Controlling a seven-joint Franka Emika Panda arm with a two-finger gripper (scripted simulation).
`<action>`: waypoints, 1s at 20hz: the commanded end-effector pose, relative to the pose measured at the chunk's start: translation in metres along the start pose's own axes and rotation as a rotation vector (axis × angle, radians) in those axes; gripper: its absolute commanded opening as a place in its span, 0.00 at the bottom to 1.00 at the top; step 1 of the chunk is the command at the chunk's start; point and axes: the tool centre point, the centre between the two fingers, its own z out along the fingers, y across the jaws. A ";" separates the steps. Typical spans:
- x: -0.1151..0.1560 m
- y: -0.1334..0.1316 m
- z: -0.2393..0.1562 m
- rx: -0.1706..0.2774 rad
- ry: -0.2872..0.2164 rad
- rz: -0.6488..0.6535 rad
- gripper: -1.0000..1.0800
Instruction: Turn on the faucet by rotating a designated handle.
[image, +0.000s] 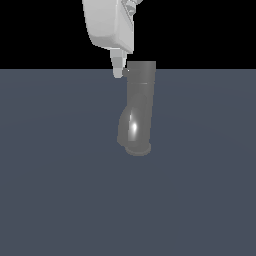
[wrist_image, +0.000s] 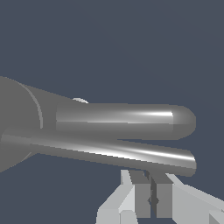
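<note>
As the scene stands: a glossy grey faucet (image: 138, 107) rises from a flat slate-blue floor (image: 55, 190), with a white Panda gripper (image: 118, 70) hanging at its top corner, on the exterior view's left.

Faucet: a thick upright cylinder that runs straight down to a round rim (image: 137, 150) near the floor, with a round-ended spout at its side.

Handle: in the wrist view, two long grey bars leave the faucet body side by side; the slimmer, flatter one (wrist_image: 131, 153) lies nearest the fingers and is, by my judgement, the lever. The rounder bar (wrist_image: 127, 120) sits just beyond it.

Key relation: the lever's long axis runs crosswise to the fingers, whose tips (wrist_image: 142, 192) sit just beside its free end, close but not clearly touching.

Fingers: nearly together, only a thin dark slit between them, and nothing held.

Step in hand: lining up to push the lever sideways around the faucet's axis, as I read it.

Risk: the fingertips could slide off the bar's glossy end.

Containers: none visible; no basin, no water.
</note>
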 end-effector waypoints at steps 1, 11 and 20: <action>0.022 -0.001 0.000 0.000 0.000 0.014 0.00; 0.083 -0.003 0.000 -0.002 0.000 0.018 0.00; 0.089 -0.016 0.000 -0.001 0.001 -0.006 0.00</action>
